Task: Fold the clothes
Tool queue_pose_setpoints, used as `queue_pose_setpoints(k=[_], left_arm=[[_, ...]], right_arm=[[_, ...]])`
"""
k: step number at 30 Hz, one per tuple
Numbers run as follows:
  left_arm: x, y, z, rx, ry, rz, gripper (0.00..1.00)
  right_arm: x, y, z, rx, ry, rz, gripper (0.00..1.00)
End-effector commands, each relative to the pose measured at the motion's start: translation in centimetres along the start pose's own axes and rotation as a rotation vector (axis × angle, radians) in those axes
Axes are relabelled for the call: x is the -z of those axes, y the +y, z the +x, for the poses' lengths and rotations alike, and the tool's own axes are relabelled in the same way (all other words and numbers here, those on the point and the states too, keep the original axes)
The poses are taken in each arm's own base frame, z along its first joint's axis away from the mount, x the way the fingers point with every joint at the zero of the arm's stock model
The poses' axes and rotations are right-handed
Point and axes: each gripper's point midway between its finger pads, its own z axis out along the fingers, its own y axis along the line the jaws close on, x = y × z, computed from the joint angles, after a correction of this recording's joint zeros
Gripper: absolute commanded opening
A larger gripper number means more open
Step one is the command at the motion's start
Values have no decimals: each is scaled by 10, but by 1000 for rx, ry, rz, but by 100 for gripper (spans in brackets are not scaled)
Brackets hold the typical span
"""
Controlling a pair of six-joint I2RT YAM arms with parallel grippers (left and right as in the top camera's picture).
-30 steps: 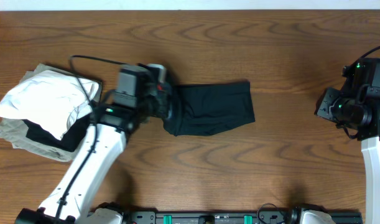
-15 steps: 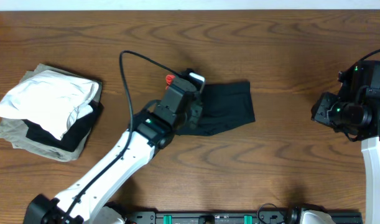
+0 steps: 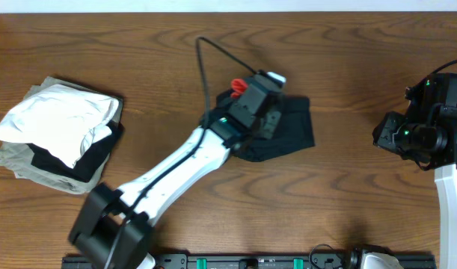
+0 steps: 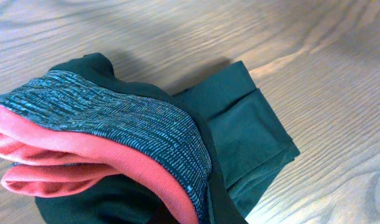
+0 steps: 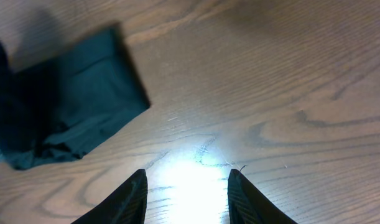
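Partway through, by the look of it — trousers [image 3: 294,128] well to the right of the stack of folded garments [image 3: 56,142], doubled into a short black slab but not squared off. Red-and-grey waistband [image 4: 115,134] bunched and raised over the leg end, apparently pinched in the left gripper [image 3: 259,104]. Right gripper [image 5: 186,198] partly open and empty, farther right again. Left to do — laying the waistband down, flattening, perhaps adding to the stack.
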Motion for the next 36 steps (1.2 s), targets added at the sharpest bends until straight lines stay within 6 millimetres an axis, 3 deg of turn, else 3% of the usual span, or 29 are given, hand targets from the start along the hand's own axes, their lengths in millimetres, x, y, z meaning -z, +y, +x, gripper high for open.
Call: queue_pose_setpoints(k=[1, 6, 10, 16, 20, 21, 24, 26, 28, 31, 36], left_arm=[[-23, -21, 4, -15, 40, 35, 6], [-50, -50, 22, -66, 93, 62, 6], [-54, -64, 25, -101, 92, 82, 6], [-51, -74, 15, -136, 54, 105, 6], [-48, -96, 2, -216, -19, 155, 6], [-47, -102, 0, -244, -35, 164, 14], [-44, -121, -4, -318, -80, 194, 57], [-42, -133, -6, -360, -108, 212, 72], [-42, -142, -6, -407, -128, 224, 80], [-42, -146, -4, -431, -132, 229, 81], [-41, -130, -1, -420, -92, 201, 81]], right_arm=[[4, 0, -1, -23, -10, -7, 40], [4, 1, -1, -23, -8, -12, 40], [4, 2, 0, -21, -5, -22, 40], [2, 2, -1, -23, 0, -17, 41], [0, 1, 1, -23, 7, -15, 41], [0, 1, 1, -23, 9, -15, 41], [-1, 1, 2, -24, 13, -13, 41], [-2, 1, 3, -24, 15, -15, 40], [-2, 3, 4, -25, 20, -29, 40], [-2, 5, 4, -25, 23, -38, 40], [-2, 6, 4, -24, 23, -41, 40]])
